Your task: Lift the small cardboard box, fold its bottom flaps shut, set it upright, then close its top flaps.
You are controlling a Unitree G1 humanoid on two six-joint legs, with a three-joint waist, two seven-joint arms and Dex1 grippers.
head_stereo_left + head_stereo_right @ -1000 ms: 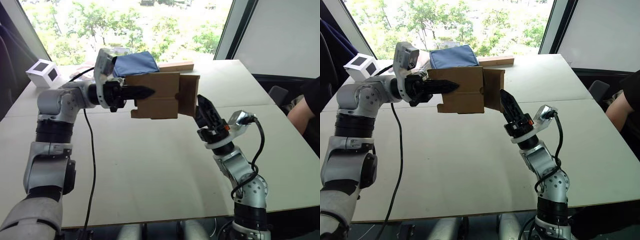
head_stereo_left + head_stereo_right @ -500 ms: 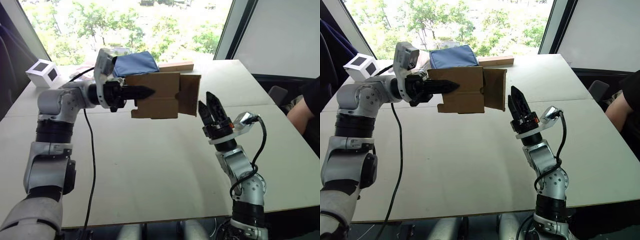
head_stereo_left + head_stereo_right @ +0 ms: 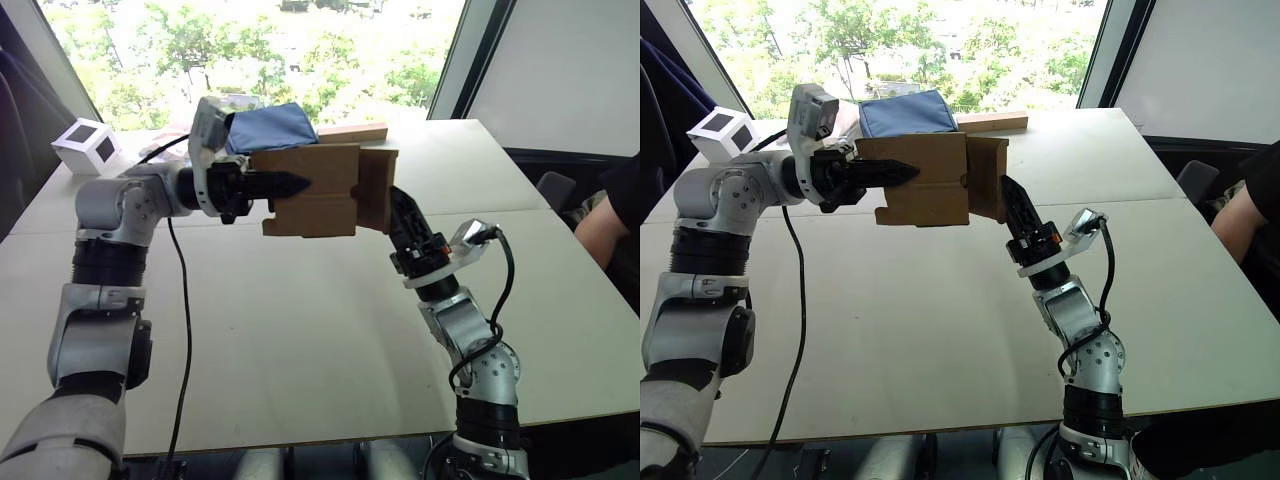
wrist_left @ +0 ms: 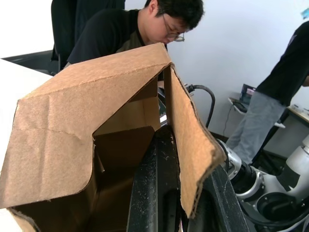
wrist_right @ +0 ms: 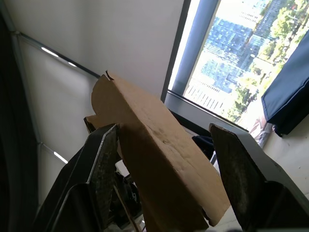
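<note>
The small cardboard box (image 3: 318, 190) hangs on its side above the table. My left gripper (image 3: 287, 184) is shut on its side wall, one black finger (image 4: 155, 193) inside the carton and the other outside. Short brown flaps (image 3: 378, 190) stand partly folded at the box's right end; I cannot tell whether they are the bottom flaps or the top flaps. My right gripper (image 3: 405, 222) points up from below at that end, open, with its fingers against the outside of one flap (image 5: 159, 150). The flaps at the box's other end are hidden.
At the far left of the table (image 3: 300, 340) stands a white cube with black squares (image 3: 87, 145). A blue cloth (image 3: 270, 127) and a long wooden block (image 3: 352, 133) lie behind the box. A person (image 3: 608, 215) sits at the right edge; two people (image 4: 145, 29) show beyond the box.
My right gripper pulled back to the right half a second ago, letting the end flap swing out, and has now returned up against that flap. The left arm and box have stayed still.
</note>
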